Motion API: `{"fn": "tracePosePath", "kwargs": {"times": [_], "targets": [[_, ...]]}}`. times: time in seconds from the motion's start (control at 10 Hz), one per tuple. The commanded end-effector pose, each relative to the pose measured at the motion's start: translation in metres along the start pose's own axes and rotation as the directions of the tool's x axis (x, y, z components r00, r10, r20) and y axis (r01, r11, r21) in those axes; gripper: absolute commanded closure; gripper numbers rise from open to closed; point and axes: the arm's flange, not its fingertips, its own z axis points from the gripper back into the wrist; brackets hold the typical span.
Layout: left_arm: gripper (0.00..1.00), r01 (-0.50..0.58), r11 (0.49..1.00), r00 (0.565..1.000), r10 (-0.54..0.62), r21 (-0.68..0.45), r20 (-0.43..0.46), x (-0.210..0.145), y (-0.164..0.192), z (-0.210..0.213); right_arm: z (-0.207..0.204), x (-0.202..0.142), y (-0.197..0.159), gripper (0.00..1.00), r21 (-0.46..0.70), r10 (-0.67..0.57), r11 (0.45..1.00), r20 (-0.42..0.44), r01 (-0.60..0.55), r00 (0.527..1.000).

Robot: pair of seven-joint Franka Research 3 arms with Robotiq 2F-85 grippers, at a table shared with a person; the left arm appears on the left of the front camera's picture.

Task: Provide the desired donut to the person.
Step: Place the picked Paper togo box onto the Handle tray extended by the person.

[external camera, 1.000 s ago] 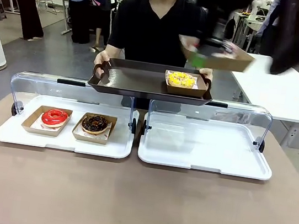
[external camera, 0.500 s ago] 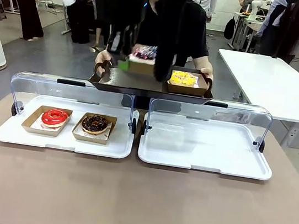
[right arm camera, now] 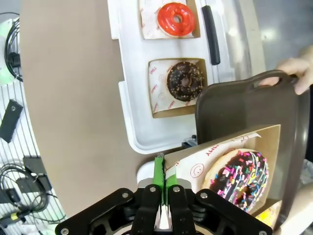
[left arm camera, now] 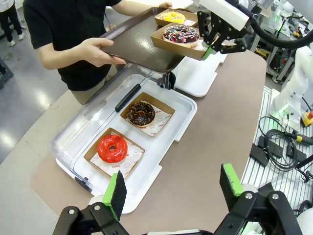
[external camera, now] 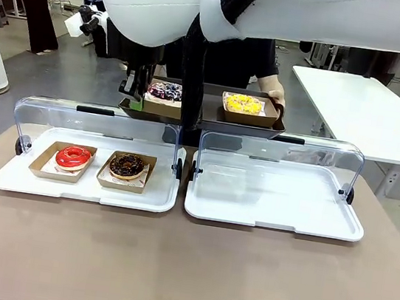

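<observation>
Right end effector (right arm camera: pixel 162 182) is sitting at bottom centre of right wrist view w/ green pads pressed together, clamping the edge of a cardboard tray (right arm camera: pixel 274 147) that holds the sprinkle donut (right arm camera: pixel 238 177). That box is resting over the dark serving tray (external camera: pixel 212 118), which the person (left arm camera: pixel 73 44) is holding w/ both hands at upper centre of front view. In left wrist view the sprinkle donut is showing at top centre, w/ the right end effector gripping the box's near corner.

A 2nd box w/ a yellow donut (external camera: pixel 243 104) is sitting on the serving tray's right part, just beside the sprinkle one.

Left end effector (left arm camera: pixel 173 188) is hanging at bottom of left wrist view, fingers wide apart, nothing between them, high above the surface (external camera: pixel 183 267).

On the surface, the left white display tray (external camera: pixel 82 189) is carrying a red donut (external camera: pixel 73 156) and a chocolate donut (external camera: pixel 127 165), each in its own box, side by side. The right white display tray (external camera: pixel 275 198) is lying beside it; clear lids are standing open behind both.
</observation>
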Motion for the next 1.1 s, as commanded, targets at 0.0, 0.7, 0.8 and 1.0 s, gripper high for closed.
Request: {"fn": "tracePosePath", "kwargs": {"times": [0.0, 0.7, 0.8, 1.0], "targets": [[0.00, 0.000, 1.000, 1.000, 0.000, -0.005, 0.007, 0.000, -0.001, 0.001, -0.001, 0.001, 0.002, 0.98, 0.003, -0.014, 1.000, -0.002, 0.014, 1.000], [0.00, 0.000, 1.000, 1.000, 0.000, -0.005, 0.007, 0.000, -0.001, 0.001, 0.010, 0.000, -0.009, 0.98, -0.013, 0.026, 1.000, 0.016, -0.026, 1.000], [0.00, 0.000, 1.000, 1.000, 0.000, -0.005, 0.007, 0.000, -0.001, 0.001, 0.022, 0.010, -0.019, 0.98, -0.029, 0.068, 0.997, 0.021, -0.068, 0.997], [0.00, 0.000, 1.000, 1.000, 0.000, -0.005, 0.007, 0.000, -0.001, 0.001, 0.031, 0.028, -0.041, 0.98, -0.032, 0.110, 0.994, 0.036, -0.109, 0.993]]}}
